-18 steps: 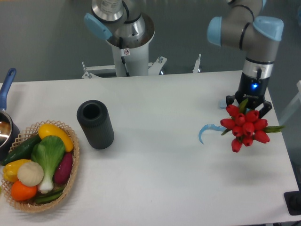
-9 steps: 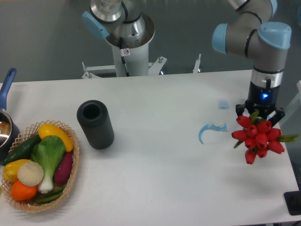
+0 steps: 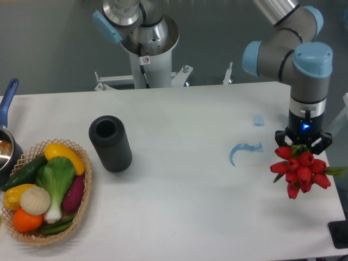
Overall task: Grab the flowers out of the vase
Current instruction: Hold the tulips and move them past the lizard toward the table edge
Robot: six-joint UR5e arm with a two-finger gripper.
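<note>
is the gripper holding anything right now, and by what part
Yes: the gripper holds the flowers, gripped at the stem end, with the red buds hanging toward the camera. The exact finger contact is hidden behind the buds.

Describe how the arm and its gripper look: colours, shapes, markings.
The arm is built of thick silver-grey tubes joined by rounded joints with light blue caps. Its wrist narrows to a black section with a small glowing blue light. The gripper is black and angular. A second grey and blue joint sits on the pale pedestal behind the table.

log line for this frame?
phase: carry | gripper: shut on flowers | vase: empty, upright, left | location: table's right edge, past blue ribbon
</note>
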